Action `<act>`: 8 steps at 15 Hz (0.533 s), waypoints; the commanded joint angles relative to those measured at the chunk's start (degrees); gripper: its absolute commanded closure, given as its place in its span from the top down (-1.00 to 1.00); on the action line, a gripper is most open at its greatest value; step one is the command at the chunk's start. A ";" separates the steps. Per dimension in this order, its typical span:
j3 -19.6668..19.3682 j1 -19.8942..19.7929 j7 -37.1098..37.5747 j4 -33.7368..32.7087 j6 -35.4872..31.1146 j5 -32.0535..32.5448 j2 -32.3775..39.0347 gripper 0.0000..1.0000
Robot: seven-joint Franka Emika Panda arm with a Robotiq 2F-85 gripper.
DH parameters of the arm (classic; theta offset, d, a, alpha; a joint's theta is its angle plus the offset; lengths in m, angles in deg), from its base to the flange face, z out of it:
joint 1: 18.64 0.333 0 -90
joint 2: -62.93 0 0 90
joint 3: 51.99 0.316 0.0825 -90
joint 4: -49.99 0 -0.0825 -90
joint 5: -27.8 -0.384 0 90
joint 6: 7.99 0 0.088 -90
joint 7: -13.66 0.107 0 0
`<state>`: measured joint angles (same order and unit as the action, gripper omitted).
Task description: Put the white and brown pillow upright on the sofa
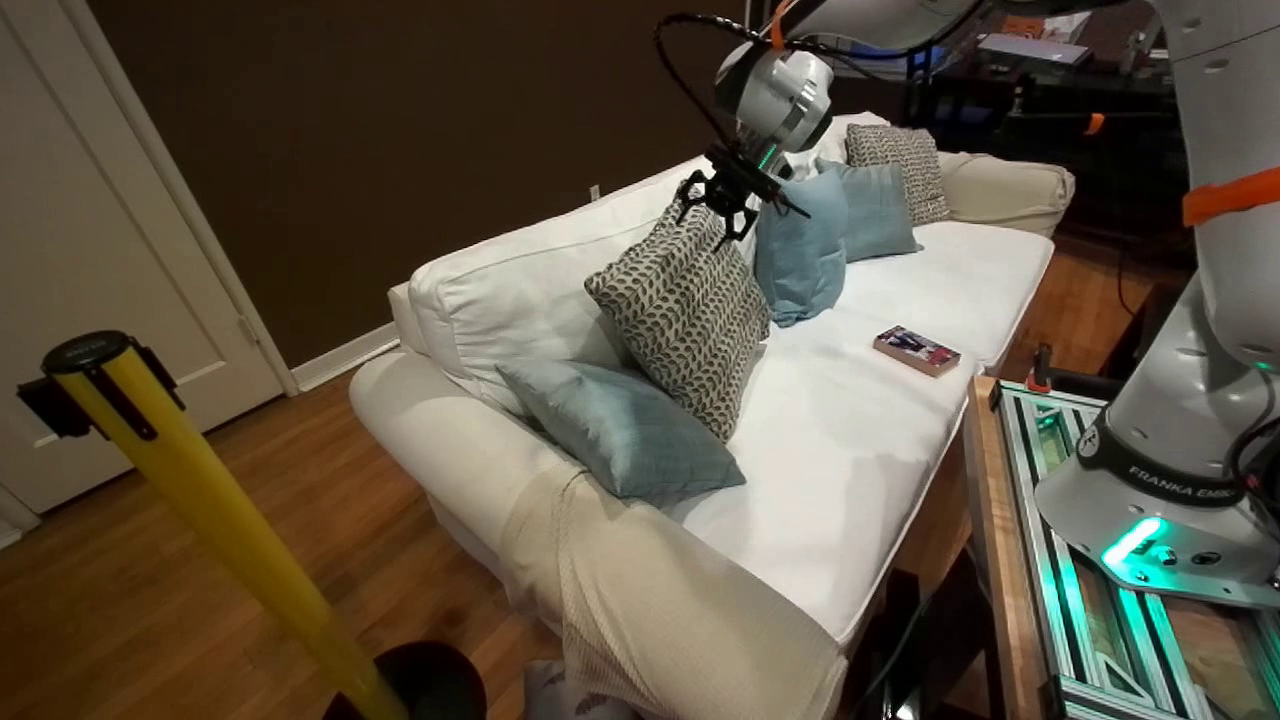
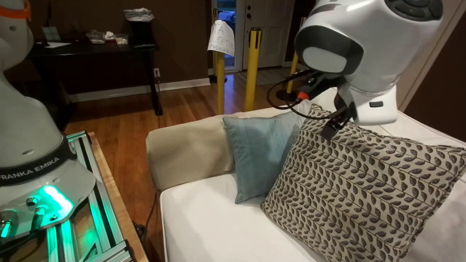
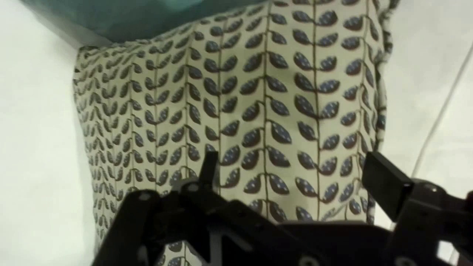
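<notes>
The white and brown pillow with a leaf pattern (image 1: 690, 315) leans tilted against the backrest of the white sofa (image 1: 830, 420). It also shows large in an exterior view (image 2: 364, 193) and fills much of the wrist view (image 3: 266, 103). My gripper (image 1: 702, 230) is open at the pillow's upper corner. In the wrist view the gripper (image 3: 292, 159) has one finger in front of the pillow's face and the other at its right edge. I cannot tell whether the fingers touch the cloth. In an exterior view the arm hides most of the gripper (image 2: 332, 129).
A light-blue pillow (image 1: 630, 430) lies by the near sofa arm. More blue pillows (image 1: 800, 245) and a second patterned pillow (image 1: 900, 165) stand farther along. A small book-like box (image 1: 916, 350) lies on the seat. A yellow post (image 1: 220, 520) stands beyond the sofa arm.
</notes>
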<state>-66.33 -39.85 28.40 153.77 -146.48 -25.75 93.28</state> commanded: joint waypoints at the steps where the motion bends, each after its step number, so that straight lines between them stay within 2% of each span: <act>1: -1.06 5.78 -1.43 14.00 -3.85 8.78 -8.70 1.00; 4: -0.87 11.03 2.15 22.92 -10.12 17.73 -11.97 1.00; 8: -2.55 16.98 10.58 30.99 -15.79 35.25 -14.54 1.00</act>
<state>-66.72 -26.83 33.20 178.05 -159.12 -1.68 82.39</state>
